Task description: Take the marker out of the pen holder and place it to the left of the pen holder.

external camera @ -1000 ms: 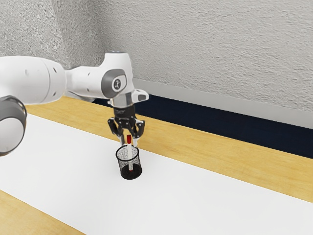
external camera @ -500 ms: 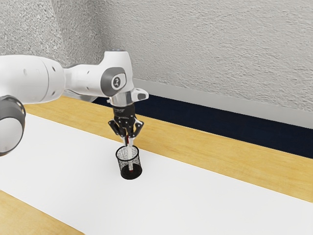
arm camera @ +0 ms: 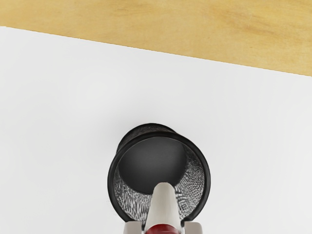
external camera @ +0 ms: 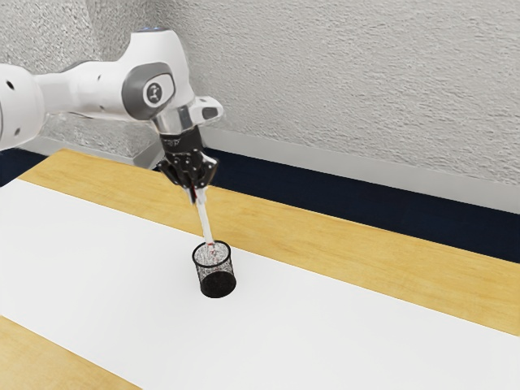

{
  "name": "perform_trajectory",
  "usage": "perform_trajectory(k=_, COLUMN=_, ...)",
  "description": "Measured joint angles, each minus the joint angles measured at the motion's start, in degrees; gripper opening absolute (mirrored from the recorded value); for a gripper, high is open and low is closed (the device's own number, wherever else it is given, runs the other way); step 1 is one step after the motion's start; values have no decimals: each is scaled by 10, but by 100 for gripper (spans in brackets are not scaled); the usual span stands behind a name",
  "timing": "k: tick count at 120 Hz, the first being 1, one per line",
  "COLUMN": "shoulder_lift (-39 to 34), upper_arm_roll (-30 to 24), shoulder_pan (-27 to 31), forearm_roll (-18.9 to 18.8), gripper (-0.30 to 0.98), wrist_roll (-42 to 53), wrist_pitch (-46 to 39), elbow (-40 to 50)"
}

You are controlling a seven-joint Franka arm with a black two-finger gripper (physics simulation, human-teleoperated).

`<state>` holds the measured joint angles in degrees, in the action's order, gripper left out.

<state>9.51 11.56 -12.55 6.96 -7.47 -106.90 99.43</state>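
Where the marker [external camera: 205, 221] is gripped near its upper end between both fingers of the gripper [external camera: 199, 194], its lower end is located at the mouth of the pen holder [external camera: 218, 285]. The marker is tilted; the pen holder is supported upright on the white surface [external camera: 341, 333].

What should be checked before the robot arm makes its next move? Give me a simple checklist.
1. Gripper shut on the marker: ok.
2. Pen holder standing upright: ok.
3. Marker fully clear of the pen holder: not ok; its lower end looks to be just inside the mouth.
4. Marker held straight up: not ok; it leans.
5. Grip firm enough not to slip: cannot tell.
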Motion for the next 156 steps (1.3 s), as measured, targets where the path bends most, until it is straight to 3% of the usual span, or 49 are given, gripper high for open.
perform_trajectory(k=15, shoulder_lift=-2, upper_arm_roll=65, shoulder_pan=-1, forearm_roll=-12, gripper=-9, wrist_roll=1, wrist_pitch=21, elbow=-39)
perform_trajectory(k=30, shoulder_lift=0, upper_arm_roll=130, shoulder_pan=10, forearm_roll=-16, gripper=-9, wrist_roll=7, wrist_pitch=48, elbow=-7)
perform_trajectory(k=48, shoulder_lift=4, upper_arm_roll=142, shoulder_pan=6, forearm_roll=-18, gripper=-8, wrist_roll=13, wrist_pitch=64, elbow=85)
perform_trajectory(k=81, shoulder_lift=23, upper_arm_roll=145, shoulder_pan=12, forearm_roll=-41, gripper=-8, wrist_roll=23, wrist_pitch=198, elbow=94)
perform_trajectory(k=100, shoulder_lift=40, upper_arm_roll=145, shoulder_pan=13, forearm_roll=-40, gripper=26, wrist_roll=27, wrist_pitch=236, elbow=90)
perform_trajectory(k=113, shoulder_lift=37, upper_arm_roll=145, shoulder_pan=11, forearm_roll=-39, gripper=43, wrist_roll=29, wrist_pitch=246, elbow=81)
perform_trajectory(k=136, shoulder_lift=16, upper_arm_roll=79, shoulder_pan=-3, forearm_roll=-17, gripper=57, wrist_roll=133, wrist_pitch=4, elbow=60)
perform_trajectory(k=156, shoulder_lift=15, upper_arm_roll=76, shoulder_pan=0, forearm_roll=-7, gripper=62, wrist_roll=217, wrist_pitch=-97, elbow=62)
